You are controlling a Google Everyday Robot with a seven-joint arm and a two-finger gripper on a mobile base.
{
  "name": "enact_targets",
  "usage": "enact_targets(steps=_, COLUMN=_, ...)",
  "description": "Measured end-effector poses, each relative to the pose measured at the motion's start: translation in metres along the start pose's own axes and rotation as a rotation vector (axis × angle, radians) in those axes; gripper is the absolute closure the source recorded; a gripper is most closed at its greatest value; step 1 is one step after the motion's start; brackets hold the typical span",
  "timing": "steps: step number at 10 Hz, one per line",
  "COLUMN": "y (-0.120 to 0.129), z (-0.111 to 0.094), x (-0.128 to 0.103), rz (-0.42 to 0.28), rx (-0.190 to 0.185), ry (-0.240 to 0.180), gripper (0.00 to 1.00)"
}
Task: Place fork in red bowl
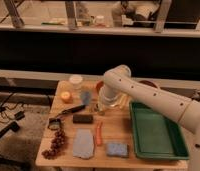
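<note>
Left of the green tray point(179, 150), on the wooden table point(68, 131), the gripper point(104, 104) hangs well above the boards with its fingers drawn together. The white arm point(143, 95) reaches in across the tray's far-right corner and hides much of what lies under it.

The fork cannot be picked out with any certainty. It is either pinched at the gripper's tip or lying below it, close to the tray's left rim, and the arm's bulk keeps that from being settled. The red bowl point(99, 86) sits beyond the gripper, off the tray's far-left corner, and only an orange-red sliver of it shows beside the arm.

The step in hand looks like the very end of the pick. If the fork is held, the next move calls for a small carry away from the tray's near side toward the bowl, and a release over the bowl's middle. A slim metal fork can twist in a narrow pinch, so it needs a level carry.

The tray is smooth moulded plastic, rectangular with a raised rim. Left of it lie a carrot stick point(98, 134), slender and matte, a blue sponge point(116, 149), soft and blocky, and a limp blue cloth point(83, 143).
</note>
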State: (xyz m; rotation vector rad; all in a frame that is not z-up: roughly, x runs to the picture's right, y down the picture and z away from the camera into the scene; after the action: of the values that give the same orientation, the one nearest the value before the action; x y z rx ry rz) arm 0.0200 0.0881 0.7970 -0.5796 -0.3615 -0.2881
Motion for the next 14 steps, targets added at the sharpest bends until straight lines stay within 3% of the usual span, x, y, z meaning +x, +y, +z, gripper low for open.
enact_targets(steps=9, y=-0.003, z=0.000, x=0.004, rz=0.001, rx=0.001, ry=0.007, gripper=0.86)
enact_targets(steps=14, y=-0.010, z=-0.002, x=0.030, rz=0.100, rx=0.052, ry=0.012, gripper=0.86)
